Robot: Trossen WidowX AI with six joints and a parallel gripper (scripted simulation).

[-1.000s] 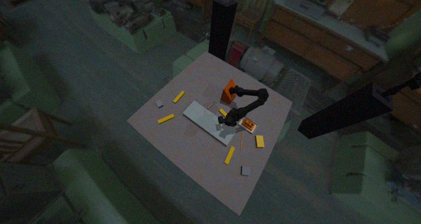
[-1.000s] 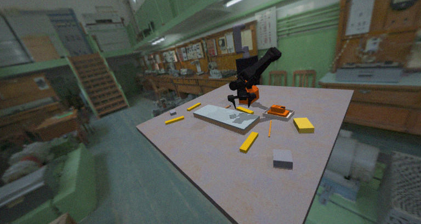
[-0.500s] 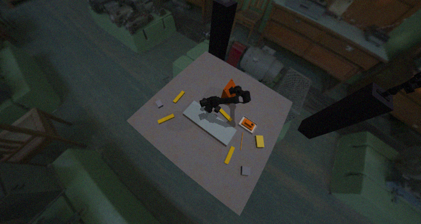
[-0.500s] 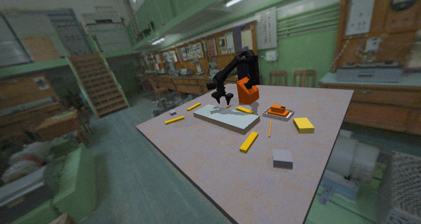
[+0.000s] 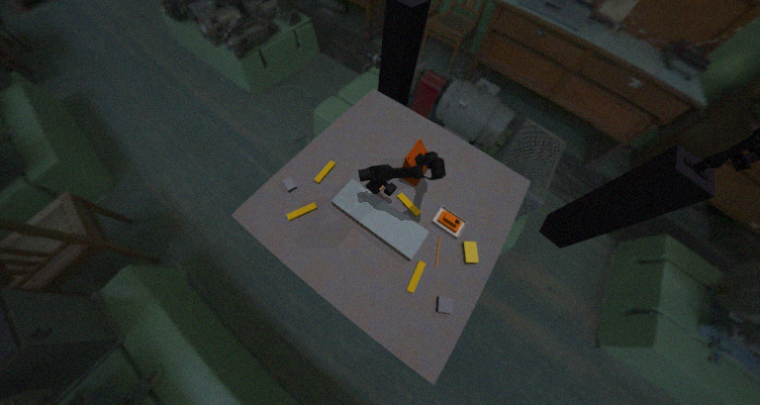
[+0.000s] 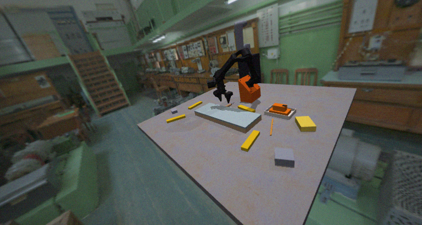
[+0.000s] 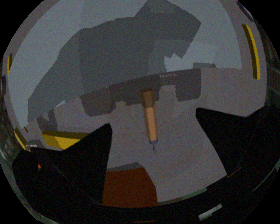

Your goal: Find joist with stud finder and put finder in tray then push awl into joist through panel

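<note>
The orange stud finder [image 5: 450, 220] [image 6: 279, 108] lies in the white-rimmed tray [image 5: 444, 229] [image 6: 276, 116]. The awl [image 7: 150, 119] [image 6: 228, 104] lies on the table beside the long edge of the pale blue panel [image 5: 390, 230] [image 6: 229, 116] [image 7: 51, 55], on the robot base side. It has a brown-orange handle and a thin dark tip. My gripper [image 6: 224, 101] [image 7: 155, 120] is open and empty, pointing down above the awl. In the wrist view the awl shows between the two fingers, not touched by them. The arm's shadow falls on the panel.
A yellow bar [image 5: 409, 204] [image 6: 246, 108] lies between panel and robot base [image 6: 249, 91]. Other yellow bars [image 5: 416, 276] [image 5: 302, 211] [image 5: 325, 171], a thin orange stick [image 5: 438, 251] [image 6: 271, 127], a yellow block [image 5: 470, 252] [image 6: 305, 123] and grey blocks [image 5: 445, 304] [image 5: 289, 184] lie around.
</note>
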